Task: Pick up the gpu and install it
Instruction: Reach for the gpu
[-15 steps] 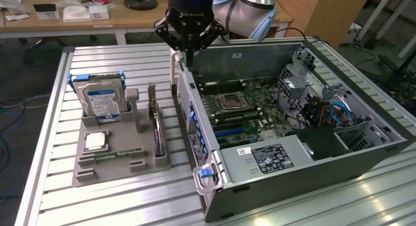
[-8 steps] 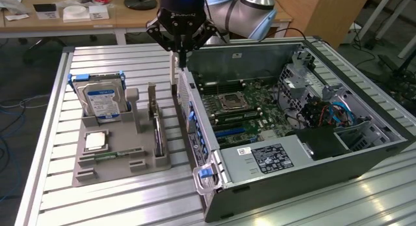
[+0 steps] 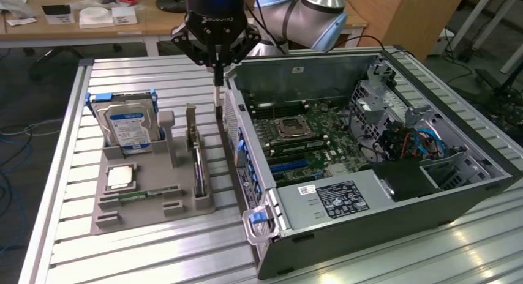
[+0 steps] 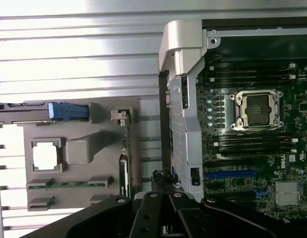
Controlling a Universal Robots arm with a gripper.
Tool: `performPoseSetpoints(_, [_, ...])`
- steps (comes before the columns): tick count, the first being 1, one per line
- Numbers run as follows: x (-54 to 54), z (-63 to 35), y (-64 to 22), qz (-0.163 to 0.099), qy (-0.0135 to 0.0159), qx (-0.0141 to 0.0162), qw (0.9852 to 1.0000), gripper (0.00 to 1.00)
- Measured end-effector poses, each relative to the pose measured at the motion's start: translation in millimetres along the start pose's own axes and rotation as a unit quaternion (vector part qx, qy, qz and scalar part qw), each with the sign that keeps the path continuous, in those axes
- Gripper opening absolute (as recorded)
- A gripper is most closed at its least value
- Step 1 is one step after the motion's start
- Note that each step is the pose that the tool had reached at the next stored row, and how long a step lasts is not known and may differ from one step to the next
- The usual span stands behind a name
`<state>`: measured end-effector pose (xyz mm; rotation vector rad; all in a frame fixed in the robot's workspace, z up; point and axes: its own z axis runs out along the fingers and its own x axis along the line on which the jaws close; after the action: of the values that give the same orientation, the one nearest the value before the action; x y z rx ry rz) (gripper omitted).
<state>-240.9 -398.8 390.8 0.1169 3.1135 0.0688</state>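
Observation:
The gpu [image 3: 196, 152] is a thin card standing on edge in a slot of the grey holder [image 3: 147, 204], on the side nearest the computer case. In the wrist view the gpu [image 4: 125, 163] appears edge-on, with a metal bracket at its far end. My gripper [image 3: 218, 82] hangs shut, with nothing between its fingers. It sits above the gap between the holder and the case, near the case's far corner and higher than the card. My gripper [image 4: 161, 203] shows as dark fingers in the wrist view. The open case [image 3: 368, 204] shows its motherboard [image 4: 252, 148] and blue slots [image 4: 230, 174].
The holder [image 4: 81, 148] also carries a silver hard drive [image 3: 127, 122] with a blue label, a square processor [image 3: 121, 177] and a green memory stick [image 3: 151, 193]. All of this rests on a slatted aluminium table [image 3: 139, 259]. A wooden desk [image 3: 82, 27] stands behind it.

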Motion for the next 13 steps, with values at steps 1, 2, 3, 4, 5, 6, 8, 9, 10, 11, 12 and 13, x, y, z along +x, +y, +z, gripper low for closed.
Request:
performPoseSetpoints(1, [2.3,0.1,-0.2,0.0,0.0,0.0,1.0,0.11])
performPoseSetpoints(2, [4.5,0.1,-0.3,0.0,0.0001,0.0001,1.0,0.11])
performPoseSetpoints(3, [6.7,0.2,-0.4,0.0,0.0,0.0,1.0,0.11])
performPoseSetpoints(4, [8.8,0.3,-0.5,0.0,0.0,0.0,1.0,0.11])
performPoseSetpoints(5, [11.1,0.4,-0.6,0.0,0.0,0.0,1.0,0.11])
performPoseSetpoints(6, [12.9,0.4,-0.7,0.0,0.0,0.0,1.0,0.11])
performPoseSetpoints(8, [15.4,0.6,-0.9,0.0,0.0,0.0,1.0,0.11])
performPoseSetpoints(9, [16.5,0.6,-1.0,0.0,0.0,0.0,1.0,0.11])
performPoseSetpoints(10, [17.8,0.6,-1.0,0.0,0.0,0.0,1.0,0.11])
performPoseSetpoints(11, [19.4,0.7,-1.1,0.001,0.0,0.0,1.0,0.11])
performPoseSetpoints(12, [21.3,0.7,-1.2,0.001,0.0,0.0,1.0,0.11])
performPoseSetpoints(13, [23.2,0.8,-1.4,0.001,0.0,0.0,1.0,0.11])
